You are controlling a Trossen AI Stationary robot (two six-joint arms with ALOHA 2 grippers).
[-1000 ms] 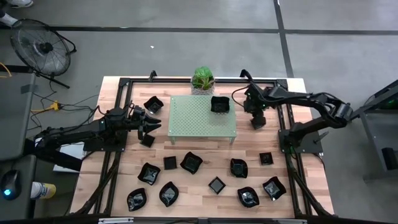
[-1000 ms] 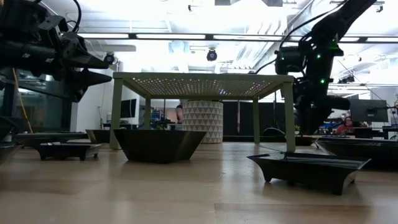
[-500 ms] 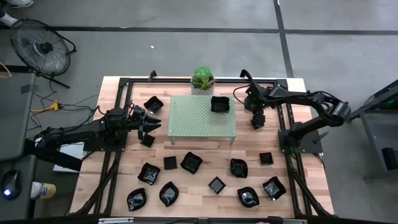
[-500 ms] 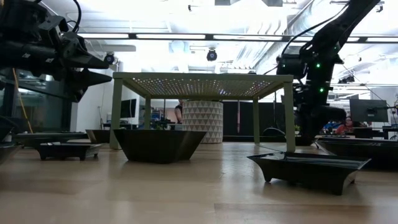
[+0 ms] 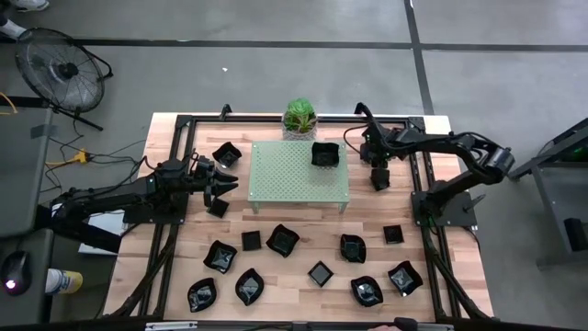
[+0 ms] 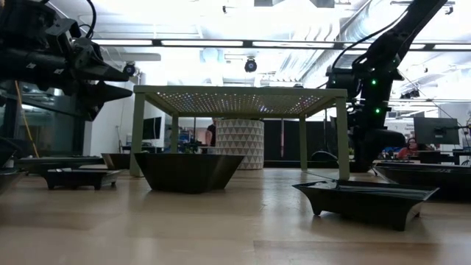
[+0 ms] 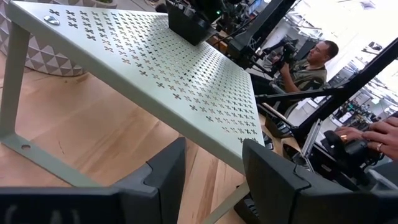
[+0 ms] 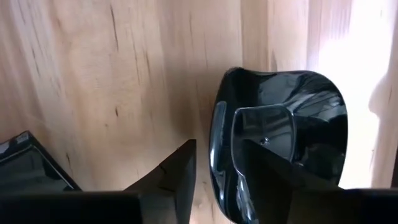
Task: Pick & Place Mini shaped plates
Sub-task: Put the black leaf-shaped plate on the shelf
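Wood table (image 5: 303, 221): 1, with a black frame on it.
Black plates (image 5: 282, 240): 14 counted in the high view, mixed shapes, all glossy.
Plates in front of rack: 10, scattered across the near half of the table, none touching.
Plates left of rack: 2, one near the far corner (image 5: 227, 154), one small square (image 5: 218, 208) below the left gripper.
Plate on rack (image 5: 324, 154): 1, at the far right corner of the top.
Plate at right gripper (image 8: 298, 118): 1, on the wood just right of the rack.
Green rack (image 5: 299, 175): 1, perforated, on four legs.
Potted plant (image 5: 299, 117): 1, behind the rack.
Left gripper (image 7: 214, 174): released, fingers apart with nothing between, raised beside the rack's left edge.
Right gripper (image 8: 217, 149): pointing down, fingers apart astride that plate's rim, one inside, one outside; a strip of wood showed between the outer finger and the rim, so not clenched.
Fan (image 5: 64, 69): 1, on the floor beyond the table's left corner.
Person (image 7: 308, 62): 1 seated in the room behind; another hand (image 7: 379, 134) at the edge of the left wrist view.
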